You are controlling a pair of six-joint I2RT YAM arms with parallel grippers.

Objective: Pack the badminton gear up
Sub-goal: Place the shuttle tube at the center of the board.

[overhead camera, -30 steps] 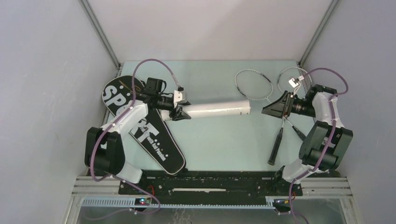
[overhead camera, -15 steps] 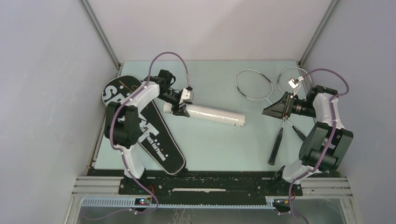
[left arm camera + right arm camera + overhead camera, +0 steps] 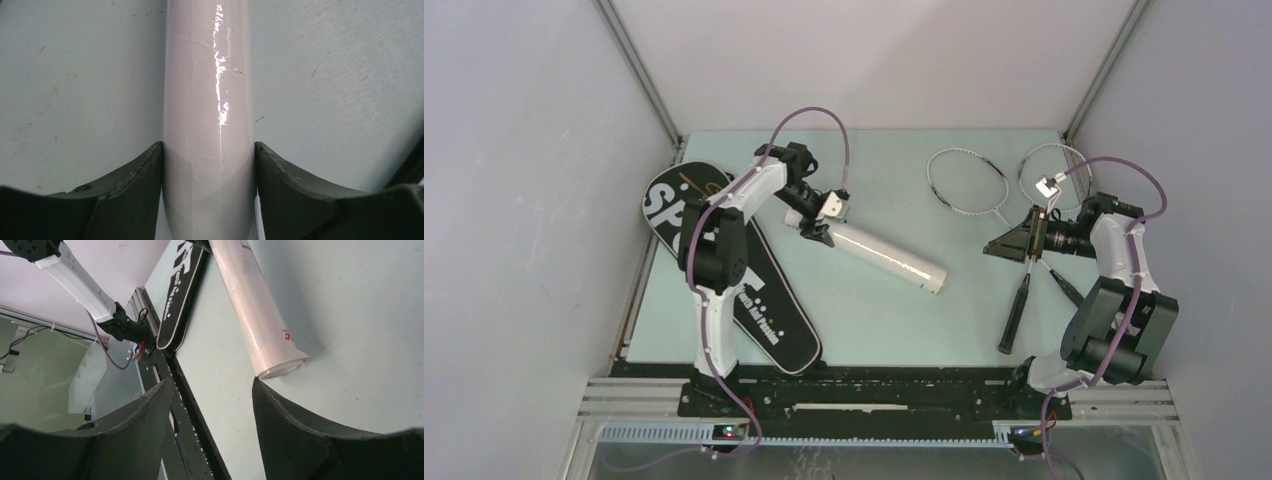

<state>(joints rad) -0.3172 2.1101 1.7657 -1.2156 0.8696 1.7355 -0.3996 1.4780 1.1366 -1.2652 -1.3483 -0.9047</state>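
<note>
Left jaws pinch one end of the long glossy white tube (image 3: 889,258), slanting over the pale green worktop (image 3: 874,330); right jaws gape empty. With an end grip like that, it could swivel or slip.

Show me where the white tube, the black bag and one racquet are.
white tube (image 3: 889,258): top view, the middle of its length.
black bag (image 3: 774,328): top view, its narrow near end, by the small lettering.
racquet (image 3: 1014,315): top view, its black handle.
</note>
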